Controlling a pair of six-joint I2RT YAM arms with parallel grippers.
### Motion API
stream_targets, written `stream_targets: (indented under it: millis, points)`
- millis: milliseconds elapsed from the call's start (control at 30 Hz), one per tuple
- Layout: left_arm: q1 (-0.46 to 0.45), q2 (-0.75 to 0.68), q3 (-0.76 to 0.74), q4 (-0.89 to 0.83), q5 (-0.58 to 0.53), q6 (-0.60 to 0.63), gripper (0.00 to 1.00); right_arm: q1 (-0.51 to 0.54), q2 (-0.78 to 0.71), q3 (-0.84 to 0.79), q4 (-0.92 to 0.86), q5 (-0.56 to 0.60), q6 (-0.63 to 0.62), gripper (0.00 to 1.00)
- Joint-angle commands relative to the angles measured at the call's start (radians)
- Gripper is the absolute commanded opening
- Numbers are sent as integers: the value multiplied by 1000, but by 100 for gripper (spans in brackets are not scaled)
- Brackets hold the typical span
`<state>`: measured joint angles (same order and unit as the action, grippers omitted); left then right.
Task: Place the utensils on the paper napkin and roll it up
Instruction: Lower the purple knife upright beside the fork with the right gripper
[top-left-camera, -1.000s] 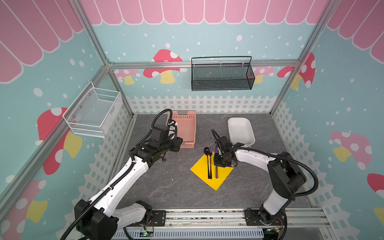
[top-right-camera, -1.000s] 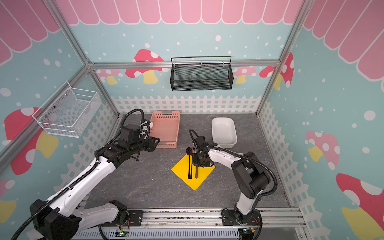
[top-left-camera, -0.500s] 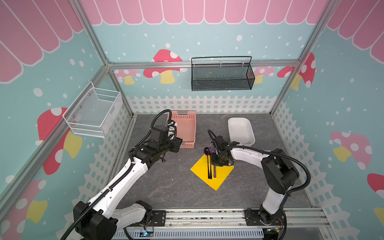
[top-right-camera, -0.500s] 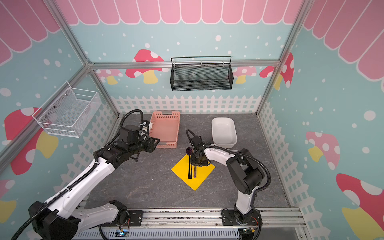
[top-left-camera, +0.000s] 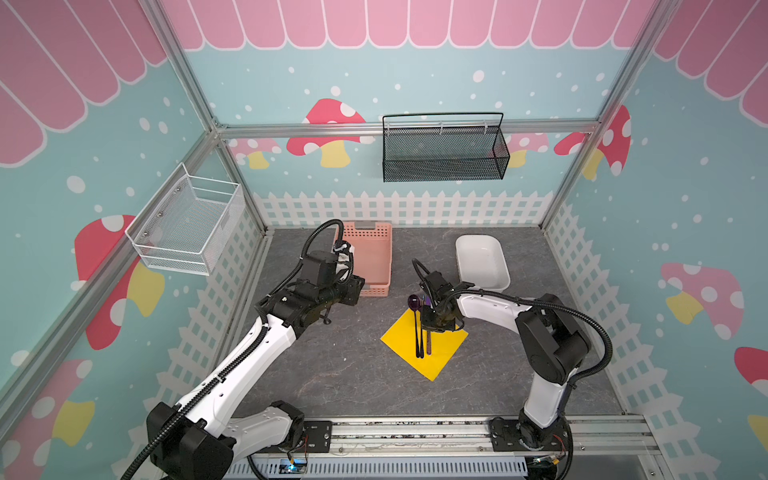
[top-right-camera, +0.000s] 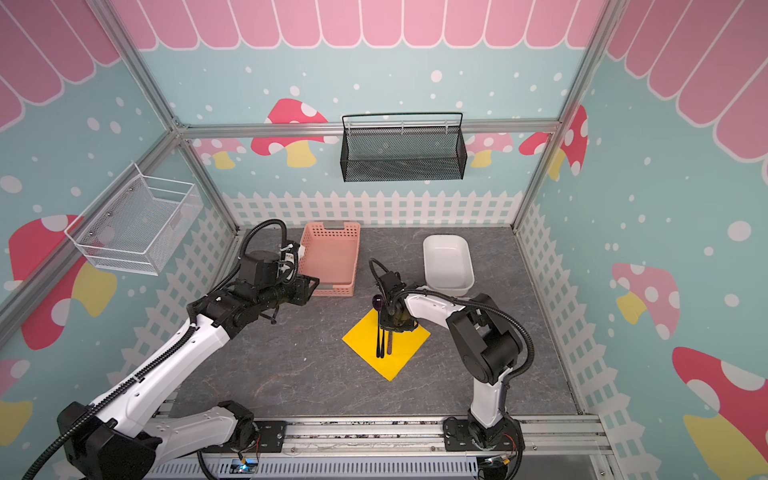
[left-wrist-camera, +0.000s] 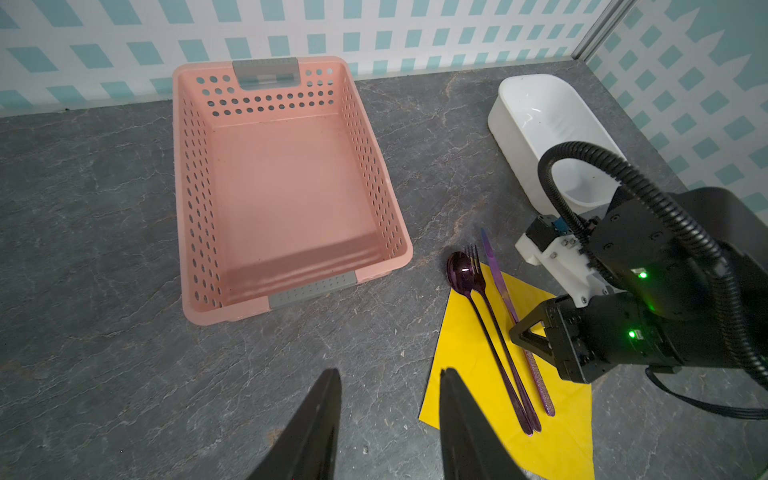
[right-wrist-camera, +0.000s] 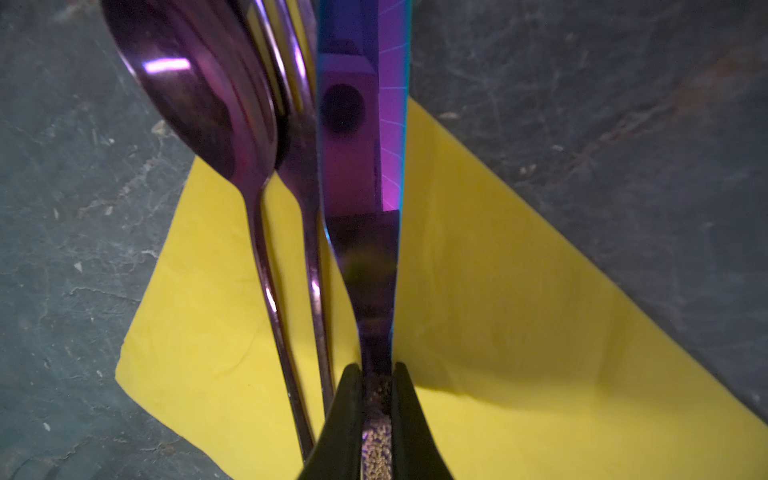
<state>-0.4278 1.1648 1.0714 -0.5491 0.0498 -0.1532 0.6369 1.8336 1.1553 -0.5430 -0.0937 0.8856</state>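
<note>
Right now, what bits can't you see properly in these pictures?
- Right wrist view: fork tines mostly behind the spoon bowl and knife blade.
- Both top views: knife's middle under the right gripper.
- Left wrist view: one napkin corner behind the right gripper's body.
- Left wrist view: white tub partly behind the cable.

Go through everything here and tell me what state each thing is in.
paper napkin: flat, unrolled.
spoon: lying on the napkin, bowl past its corner.
fork: lying beside the spoon.
knife: gripped at the handle by the right claw.
right claw: shut on the knife.
left claw: open, empty.
pink basket: upright, empty.
white tub: upright, empty.
black wire basket: wall-hung, empty.
white wire basket: wall-hung, empty.
</note>
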Motion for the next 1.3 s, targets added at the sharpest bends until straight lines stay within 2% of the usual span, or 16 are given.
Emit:
stream_targets:
  millis: [0,333,933,1267]
  points:
    - [-4,-22,-10,-9,6,6,41,10,23,20,-19,18,22,2]
    - [-5,-20,-12,-10,4,6,41,9,39,15,-17,16,25,4]
    - [-6,-27,-13,-10,-4,7,41,11,38,19,-29,14,33,18]
    - [-5,-25,-13,-9,-6,4,41,12,39,23,-34,16,32,19]
